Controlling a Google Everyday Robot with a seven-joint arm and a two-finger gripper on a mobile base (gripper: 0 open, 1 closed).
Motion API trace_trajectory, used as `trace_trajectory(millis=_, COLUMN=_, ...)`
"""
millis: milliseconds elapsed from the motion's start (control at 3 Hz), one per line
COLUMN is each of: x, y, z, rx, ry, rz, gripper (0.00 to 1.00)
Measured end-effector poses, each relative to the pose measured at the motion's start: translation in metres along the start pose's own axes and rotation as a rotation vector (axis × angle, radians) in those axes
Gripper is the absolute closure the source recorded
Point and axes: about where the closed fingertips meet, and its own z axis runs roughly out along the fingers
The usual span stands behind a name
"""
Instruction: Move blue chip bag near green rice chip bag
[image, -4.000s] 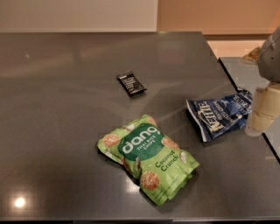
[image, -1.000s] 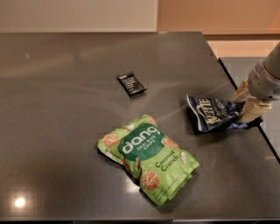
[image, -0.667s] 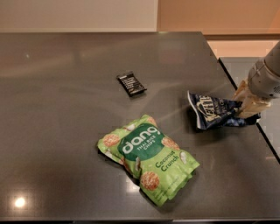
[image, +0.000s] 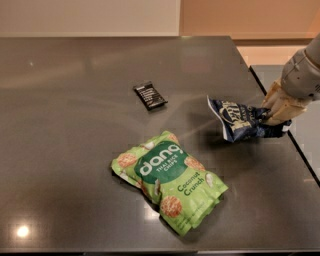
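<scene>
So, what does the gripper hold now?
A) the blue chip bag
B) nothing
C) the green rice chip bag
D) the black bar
A: the gripper, near the right edge of the table, is shut on the right end of the blue chip bag; the green rice chip bag and black bar lie apart from it.

We see the crumpled blue chip bag (image: 239, 120) pinched by the end effector (image: 268, 116) at right. The green rice chip bag (image: 169, 181) lies flat, apart.

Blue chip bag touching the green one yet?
No, bare table lies between the blue chip bag, held by the claw near the right edge, and the green rice chip bag.
</scene>
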Motion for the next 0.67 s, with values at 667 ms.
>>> trace_trajectory(millis=667, x=-0.043, y=0.024, z=-0.013, rx=-0.059, ry=-0.124, rz=-0.038, gripper=1.00)
